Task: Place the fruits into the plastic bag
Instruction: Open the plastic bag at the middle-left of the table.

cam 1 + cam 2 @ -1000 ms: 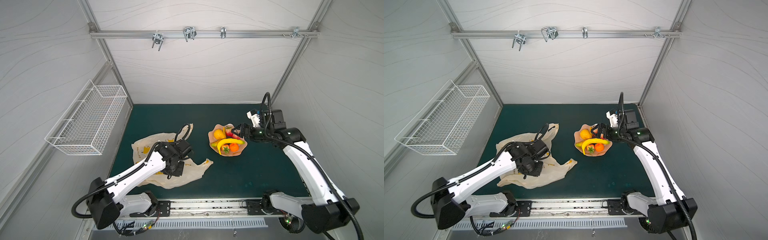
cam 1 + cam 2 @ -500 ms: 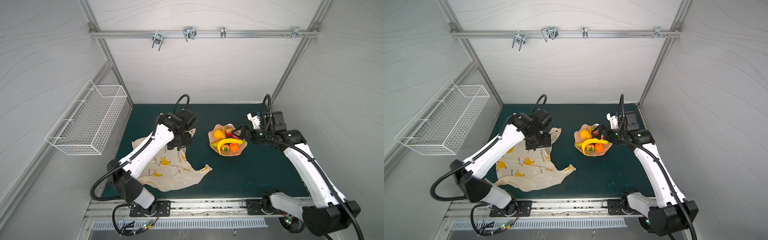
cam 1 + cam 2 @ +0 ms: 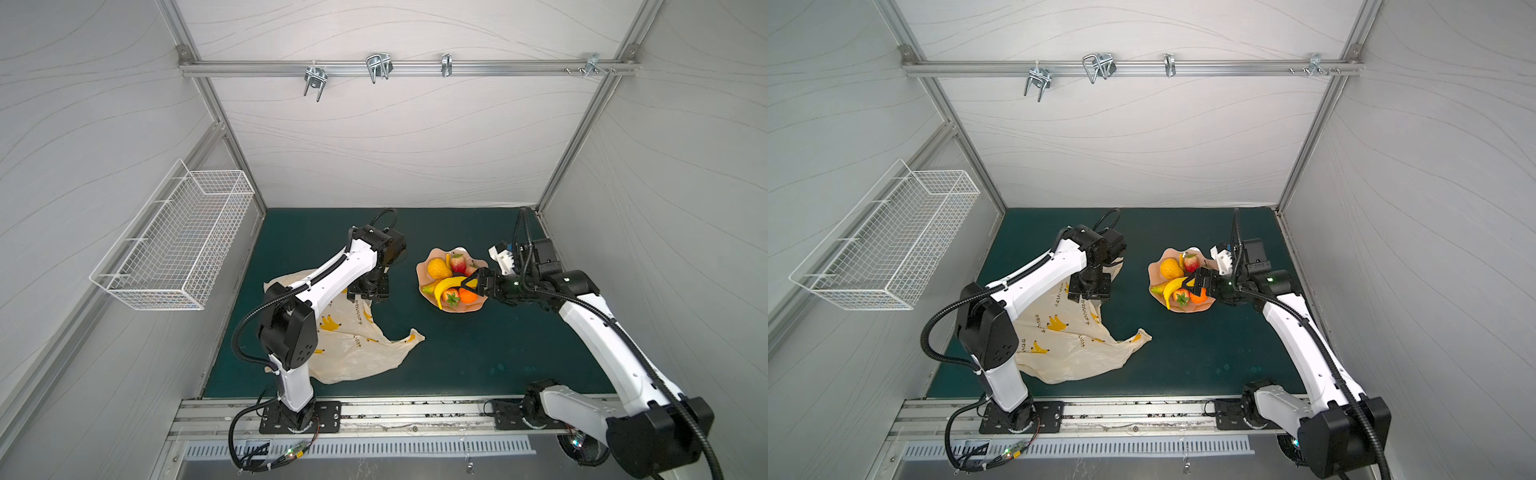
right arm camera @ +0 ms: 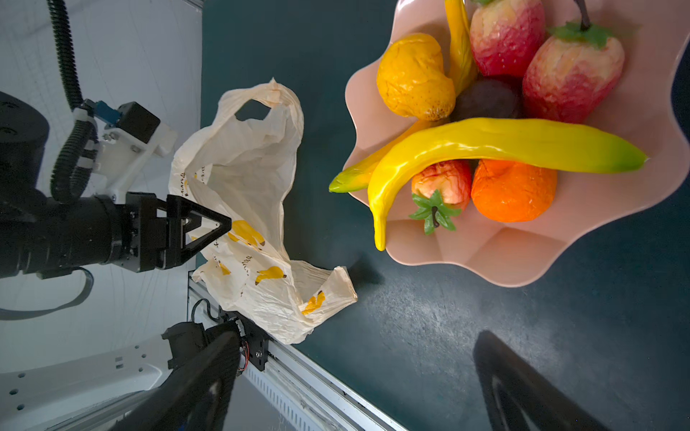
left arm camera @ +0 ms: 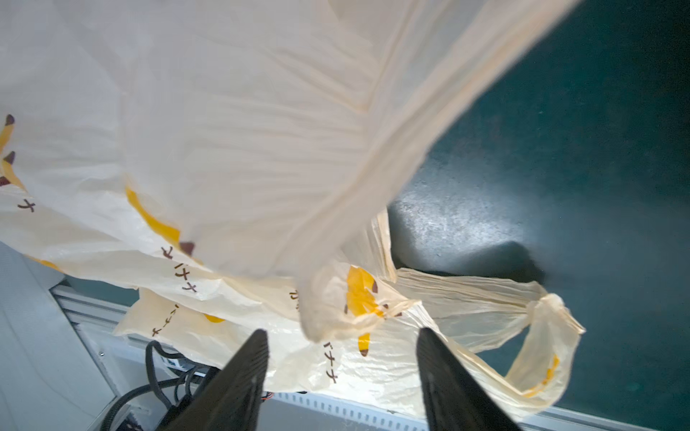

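The fruits lie heaped in a wavy pink dish (image 3: 457, 308): a long yellow banana (image 4: 485, 140), a lemon-like fruit (image 4: 410, 78), red strawberries (image 4: 571, 78), a small orange (image 4: 511, 190) and a dark brown piece (image 4: 485, 99). The cream plastic bag (image 3: 353, 345) with banana prints sprawls crumpled on the green mat, left of the dish. My left gripper (image 3: 368, 291) hovers over the bag's far end, jaws apart, with bag film (image 5: 261, 130) hanging loose in front of them. At the dish's right rim my right gripper (image 3: 473, 284) stands wide open over the banana (image 3: 446, 286), holding nothing.
A white wire basket (image 3: 178, 249) hangs on the left wall. White walls close in the mat on three sides, and a metal rail (image 3: 374, 415) with both arm bases runs along the front. Bare green mat (image 3: 478, 357) lies in front of the dish.
The left arm swung from over the bag's middle to its far end near the dish, and the bag now lies more spread out. The right arm has barely moved.
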Controlling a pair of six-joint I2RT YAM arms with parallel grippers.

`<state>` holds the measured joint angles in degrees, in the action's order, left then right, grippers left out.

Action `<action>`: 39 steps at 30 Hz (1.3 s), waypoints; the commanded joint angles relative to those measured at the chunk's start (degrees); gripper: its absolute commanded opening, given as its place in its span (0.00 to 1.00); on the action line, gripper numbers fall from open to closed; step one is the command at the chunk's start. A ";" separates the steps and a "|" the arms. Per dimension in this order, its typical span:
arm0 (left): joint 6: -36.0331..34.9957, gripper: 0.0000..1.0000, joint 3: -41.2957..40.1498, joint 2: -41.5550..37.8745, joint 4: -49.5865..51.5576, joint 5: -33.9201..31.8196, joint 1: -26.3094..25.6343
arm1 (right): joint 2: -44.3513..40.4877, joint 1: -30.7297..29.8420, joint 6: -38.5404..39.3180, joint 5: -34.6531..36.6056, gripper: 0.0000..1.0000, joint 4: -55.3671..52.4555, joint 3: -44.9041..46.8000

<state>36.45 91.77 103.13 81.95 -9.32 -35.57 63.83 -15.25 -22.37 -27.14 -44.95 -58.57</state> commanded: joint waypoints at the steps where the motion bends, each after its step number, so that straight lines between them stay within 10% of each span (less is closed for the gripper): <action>1: -0.97 0.55 -2.93 -0.36 -0.79 -1.87 0.02 | 2.02 0.30 -0.06 -0.83 0.99 1.87 0.82; 9: -5.49 0.00 -5.23 -4.14 -1.15 -3.56 0.02 | 9.29 -4.84 -8.43 5.19 0.99 1.27 -1.07; 39: -18.23 0.00 0.39 -15.84 1.39 3.61 0.55 | 27.59 -3.91 -42.76 11.59 0.79 11.47 -5.33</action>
<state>19.62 90.08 88.64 83.00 -6.33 -35.48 89.84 -18.76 -60.27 -17.89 -34.28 -62.74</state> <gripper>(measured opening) 0.054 0.791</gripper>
